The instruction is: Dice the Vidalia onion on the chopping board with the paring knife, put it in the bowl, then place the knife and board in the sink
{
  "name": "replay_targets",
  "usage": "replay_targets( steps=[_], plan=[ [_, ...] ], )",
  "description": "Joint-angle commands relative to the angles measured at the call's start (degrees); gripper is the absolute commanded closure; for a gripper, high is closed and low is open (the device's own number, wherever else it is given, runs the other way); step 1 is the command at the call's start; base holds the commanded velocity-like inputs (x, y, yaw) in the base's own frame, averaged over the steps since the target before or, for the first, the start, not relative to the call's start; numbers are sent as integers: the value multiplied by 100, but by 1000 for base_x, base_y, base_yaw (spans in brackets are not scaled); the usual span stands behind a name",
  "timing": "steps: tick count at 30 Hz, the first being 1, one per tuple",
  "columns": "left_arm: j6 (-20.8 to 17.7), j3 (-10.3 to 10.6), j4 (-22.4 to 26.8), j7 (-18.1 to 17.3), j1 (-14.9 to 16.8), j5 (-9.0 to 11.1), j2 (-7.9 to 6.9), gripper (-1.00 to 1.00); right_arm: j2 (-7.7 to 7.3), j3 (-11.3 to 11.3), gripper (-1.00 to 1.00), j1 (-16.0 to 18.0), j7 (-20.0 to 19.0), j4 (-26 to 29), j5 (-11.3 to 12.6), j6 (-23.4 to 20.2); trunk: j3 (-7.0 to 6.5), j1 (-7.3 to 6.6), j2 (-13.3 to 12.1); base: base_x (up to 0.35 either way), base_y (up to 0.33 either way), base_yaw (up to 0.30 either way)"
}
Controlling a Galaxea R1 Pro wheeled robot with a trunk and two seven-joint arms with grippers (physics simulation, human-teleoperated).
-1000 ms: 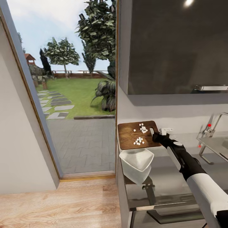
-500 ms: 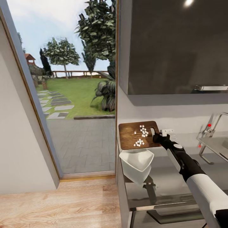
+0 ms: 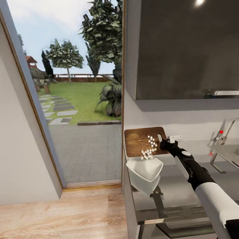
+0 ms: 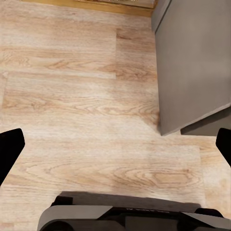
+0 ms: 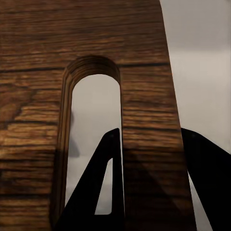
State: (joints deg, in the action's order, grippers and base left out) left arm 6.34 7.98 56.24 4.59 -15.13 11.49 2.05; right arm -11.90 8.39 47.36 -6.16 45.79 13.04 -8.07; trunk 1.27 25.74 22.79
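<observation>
Nearest, the left gripper [image 4: 115, 144] hangs over wooden floor [image 4: 86, 96] beside a grey cabinet [image 4: 197, 57], fingers spread wide, holding nothing. Next out, the white bowl [image 3: 144, 171] sits at the near-left corner of the countertop [image 3: 179, 186], overhanging its edge a little. Just beyond it, the right gripper [image 3: 165, 144] pinches the chopping board [image 3: 141, 141] at the handle-hole end — the wrist view shows one finger [image 5: 103, 187] through the slot and the other on the outer edge. Board looks tilted toward the bowl; diced onion [image 3: 149, 149] is strung down its surface, the lowest cubes at the bowl's rim. Sink [image 3: 229, 151] with tap lies well apart at right.

Judgement: pouring step, under way. To do it well — raise the tilt slowly, hold the board's low edge over the bowl's middle, and avoid twisting, or cubes spill off the counter edge. Knife cannot be made out.
</observation>
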Motion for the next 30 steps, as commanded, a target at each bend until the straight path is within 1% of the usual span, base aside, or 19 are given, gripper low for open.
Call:
replay_targets(
  steps=[1,12,18,30],
  plan=[
    [16,19,3,33,1,47,-3,-100,-6,14,100,5,1,9,50,-28,12,4,13,18,10,0],
    [16,19,1,33,1,47,-3,-100,-6,14,100,5,1,-45,43,-18,12,4,13,2,1,0],
    [16,19,1,33,1,46,-3,-100,-6,29,100,7,15,-128,41,230,12,4,13,0,0,0],
    [16,19,-1,33,1,54,-3,-100,-6,33,100,6,18,-140,41,254,12,4,13,0,0,0]
  ],
)
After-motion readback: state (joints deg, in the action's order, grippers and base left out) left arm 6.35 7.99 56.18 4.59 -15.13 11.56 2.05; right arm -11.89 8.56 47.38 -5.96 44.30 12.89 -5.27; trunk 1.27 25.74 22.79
